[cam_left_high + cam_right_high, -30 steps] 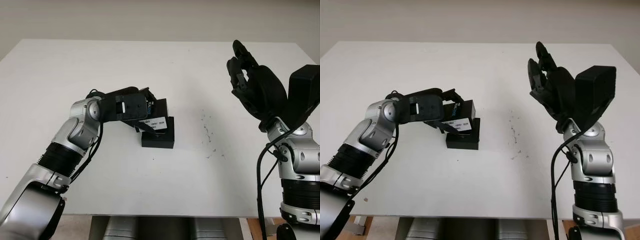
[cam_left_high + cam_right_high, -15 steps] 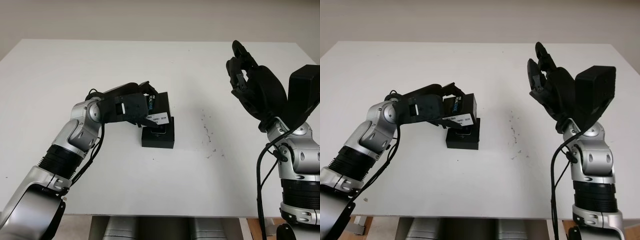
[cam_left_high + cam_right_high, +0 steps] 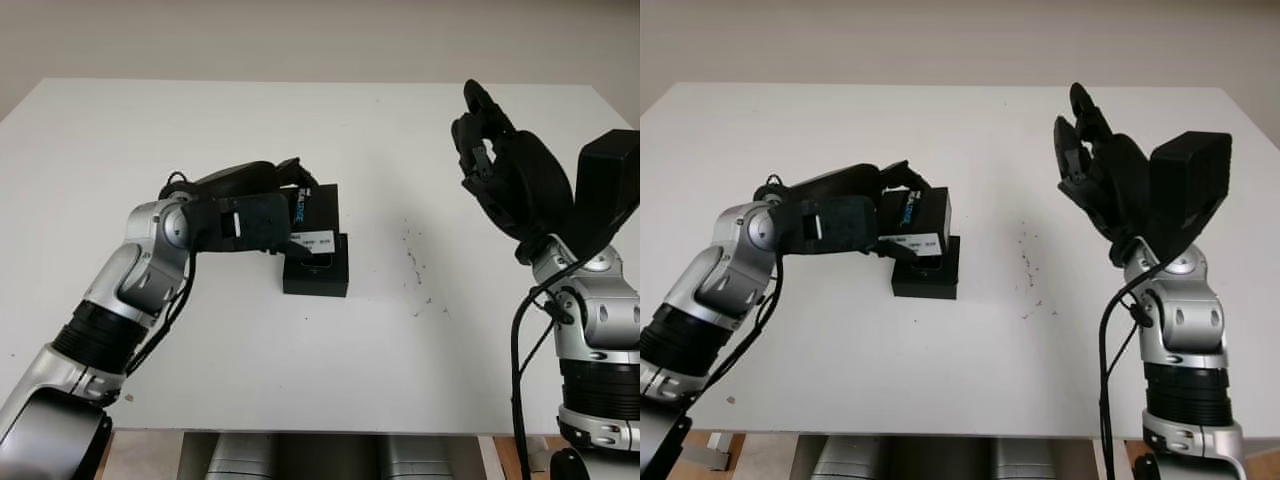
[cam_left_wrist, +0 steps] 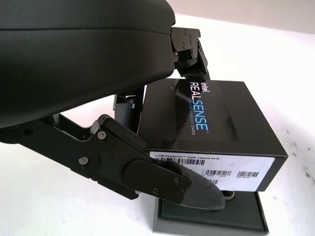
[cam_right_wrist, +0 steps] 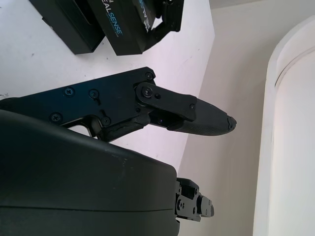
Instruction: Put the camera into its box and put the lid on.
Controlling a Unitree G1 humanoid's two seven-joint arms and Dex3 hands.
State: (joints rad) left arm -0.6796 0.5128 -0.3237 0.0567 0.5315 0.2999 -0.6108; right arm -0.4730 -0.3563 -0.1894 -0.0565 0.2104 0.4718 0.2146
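Note:
The black box lid, printed with REALSENSE and carrying a white label, is held tilted with its front edge over the rear rim of the open black box base at mid-table. My left hand is shut on the lid, with one finger on its far edge and the thumb across the labelled side. A small shiny part shows inside the base under the lid; I cannot tell whether it is the camera. My right hand is open, raised above the table's right side.
The white table has a scatter of small dark specks to the right of the box. Its front edge runs close to both arms. The right wrist view catches the lid and base from afar.
The left hand lifted the lid off the base, tilted it up, then held it above the rear of the base while the arm drew leftward. The right hand stayed raised.

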